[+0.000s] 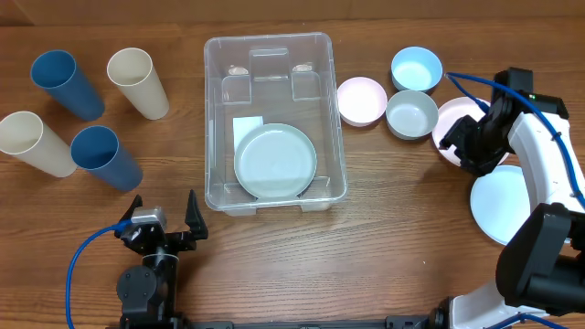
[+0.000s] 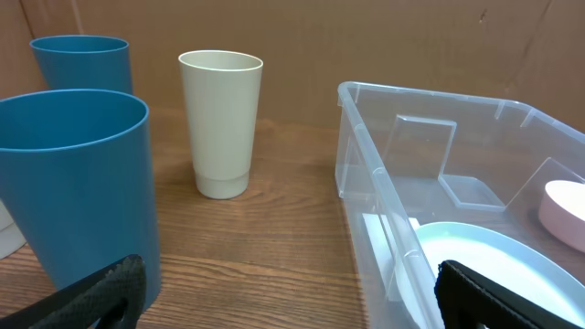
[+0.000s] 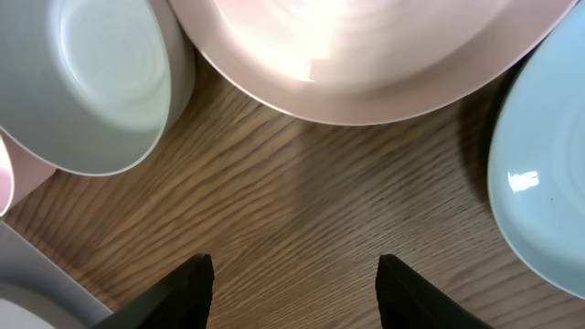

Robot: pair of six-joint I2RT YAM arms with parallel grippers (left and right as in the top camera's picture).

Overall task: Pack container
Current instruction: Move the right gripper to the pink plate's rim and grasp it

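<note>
**Overhead view.** The large clear rectangular plastic container (image 1: 267, 41) stands at the middle of the wooden surface (image 1: 384, 238), nearer the far edge. Inside lies a pale green round plate (image 1: 275, 162), which covers part of the white label (image 1: 247, 126) on the bottom.

Toward the left edge stand a far blue plastic cup (image 1: 66, 82), a far cream plastic cup (image 1: 137, 80), a near cream plastic cup (image 1: 37, 143) and a near blue plastic cup (image 1: 105, 155).

Right of the container sit a pink round bowl (image 1: 362, 100), a light blue round bowl (image 1: 416, 68) and a grey-green round bowl (image 1: 411, 113).

Near the right edge, the right arm hides about half of the pink round plate (image 1: 450, 114) and overlaps the light blue round plate (image 1: 494, 206).

The left pincer (image 1: 163, 222), at the near edge, is spread wide and empty.

**Wrist views.** The right pincer (image 3: 297, 292) has its fingertips apart over bare wood, gripping nothing. The plates and the bowl around it are cut off by the frame. The left wrist view crops the container at the right.
</note>
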